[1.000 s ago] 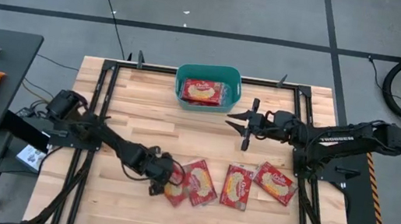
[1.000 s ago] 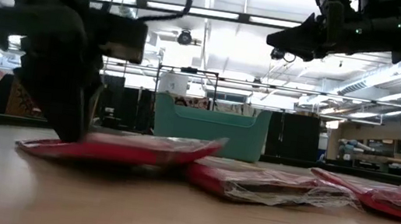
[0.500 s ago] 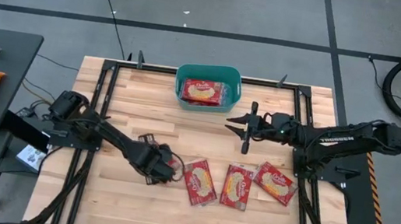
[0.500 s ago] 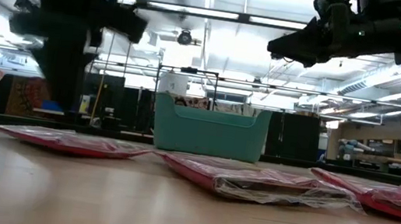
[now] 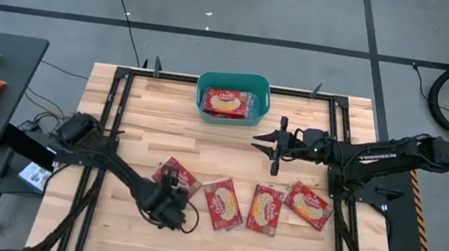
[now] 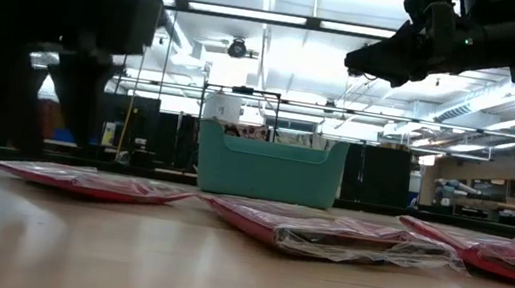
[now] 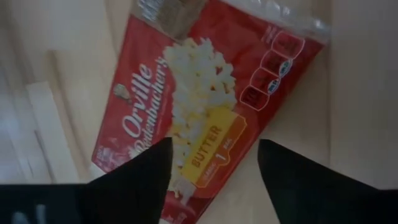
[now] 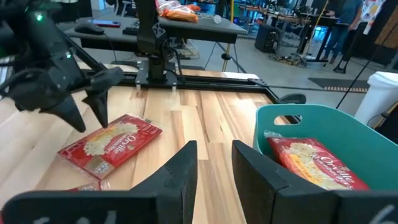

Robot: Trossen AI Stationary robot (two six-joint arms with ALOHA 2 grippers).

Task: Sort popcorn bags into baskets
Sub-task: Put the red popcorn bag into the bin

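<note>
High view, starting at the near edge of the table [image 5: 139,105]: my left tool [image 5: 170,212] hangs just near of a popcorn bag [image 5: 176,177], fingers spread wide with nothing between them. Through my left wrist view that bag [image 7: 199,106] lies flat on the wood, its butter label showing between my two dark fingers [image 7: 134,180].

Along the same band toward the right edge lie three more bags in a row: one [image 5: 223,205] beside the first, a second [image 5: 265,209] next, a third [image 5: 309,203] farthest right.

Past them, over the middle of the table, my right tool [image 5: 278,142] hovers above bare wood, its fingers parted and empty.

At the far edge, near its middle, stands the teal basket [image 5: 209,80], with popcorn bags [image 5: 226,102] already inside it.
</note>
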